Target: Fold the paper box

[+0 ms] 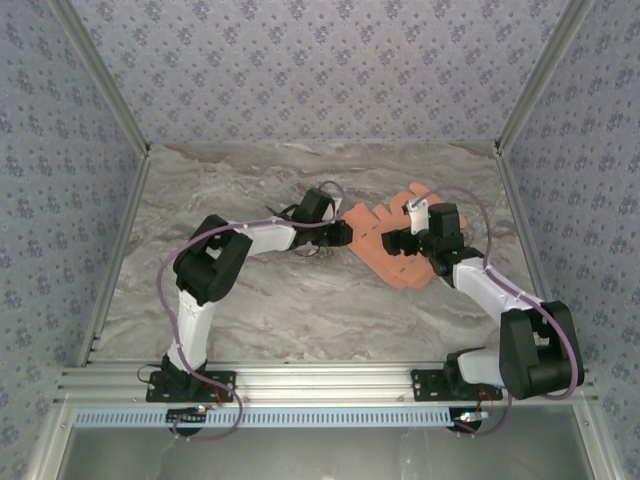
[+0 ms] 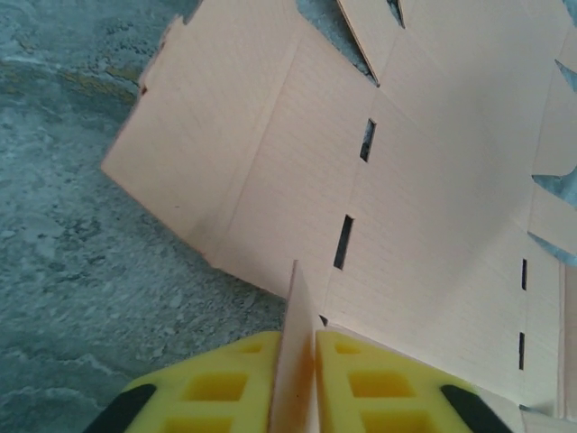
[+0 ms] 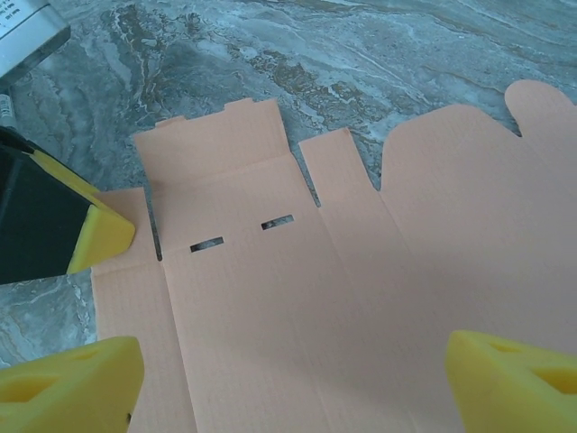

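Note:
The paper box (image 1: 375, 232) is a flat salmon-orange die-cut sheet with slots and tabs, lying on the marble table right of centre. At the sheet's left edge my left gripper (image 1: 341, 236) is shut on one flap. In the left wrist view that flap stands edge-on between the yellow fingers (image 2: 379, 379), and the rest of the paper box (image 2: 424, 180) spreads flat beyond my left gripper (image 2: 302, 341). Over the sheet's middle my right gripper (image 1: 402, 243) is open. Its wrist view shows the paper box (image 3: 270, 298) under my right gripper (image 3: 293, 383), with nothing between the fingertips.
The marble table (image 1: 300, 300) has bare surface in front of and behind the sheet. Patterned walls (image 1: 60, 200) close in three sides. An aluminium rail (image 1: 330, 378) runs along the near edge. The left arm's black and yellow finger (image 3: 90, 236) sits at the sheet's edge.

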`<action>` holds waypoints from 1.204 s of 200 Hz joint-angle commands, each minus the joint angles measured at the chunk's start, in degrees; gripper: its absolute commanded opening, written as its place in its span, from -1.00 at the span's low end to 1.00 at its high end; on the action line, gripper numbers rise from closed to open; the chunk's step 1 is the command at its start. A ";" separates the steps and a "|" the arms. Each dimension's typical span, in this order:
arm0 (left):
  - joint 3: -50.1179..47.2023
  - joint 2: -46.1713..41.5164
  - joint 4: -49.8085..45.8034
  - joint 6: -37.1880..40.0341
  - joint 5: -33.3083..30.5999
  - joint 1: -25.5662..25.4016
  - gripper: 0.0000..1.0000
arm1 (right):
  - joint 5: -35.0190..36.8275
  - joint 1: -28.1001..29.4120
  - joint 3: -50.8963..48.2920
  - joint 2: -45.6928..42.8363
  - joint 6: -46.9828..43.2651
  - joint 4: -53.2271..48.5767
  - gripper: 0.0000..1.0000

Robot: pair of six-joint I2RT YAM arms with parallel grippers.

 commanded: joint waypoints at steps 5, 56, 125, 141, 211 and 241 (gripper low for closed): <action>1.78 -7.37 -3.98 8.43 0.75 -0.33 -0.83 | -0.35 -0.49 3.14 -2.95 0.97 -3.29 0.78; 5.77 -24.61 -28.43 31.96 -4.23 -0.39 -1.00 | -7.52 1.83 15.74 -12.65 -2.34 -17.48 0.79; 6.52 -45.04 -41.38 51.50 -8.48 -0.44 -1.00 | -11.91 11.63 34.76 -10.68 -14.69 -31.13 0.77; 7.41 -46.98 -43.69 53.66 -10.64 -0.42 -1.00 | -12.94 14.57 37.55 -10.20 -18.83 -34.31 0.77; 12.56 -46.30 -51.90 57.62 -15.44 -0.95 -1.00 | -1.55 25.54 43.78 -6.20 -35.65 -43.83 0.84; 13.79 -45.49 -52.27 57.98 -15.78 -2.12 -1.00 | -3.76 27.52 45.45 -3.03 -36.32 -45.21 0.80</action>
